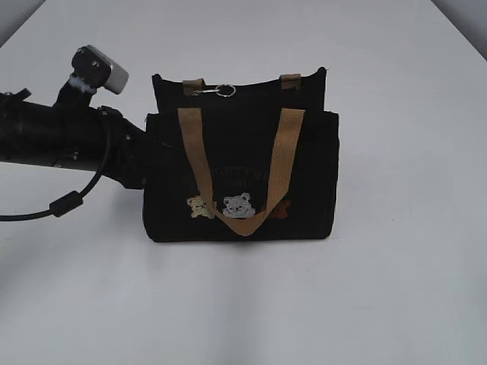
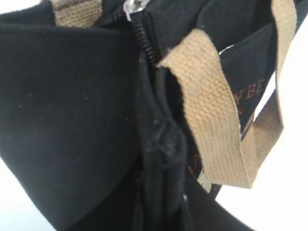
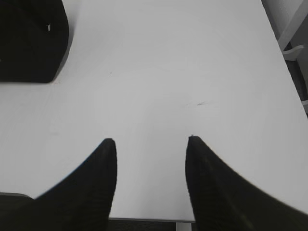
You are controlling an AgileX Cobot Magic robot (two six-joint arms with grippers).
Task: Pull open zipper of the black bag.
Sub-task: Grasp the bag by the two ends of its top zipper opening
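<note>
A: Left gripper is pressed against the black bag mid-table; its fingers are shut. It looks like the bracing step.

B: Right gripper, parted and empty, must reach the zipper.

The exterior view faces the black bag frontally, slightly downward. The left wrist view presses against its end. The right wrist view looks down across the table, catching the bag upper left.
</note>
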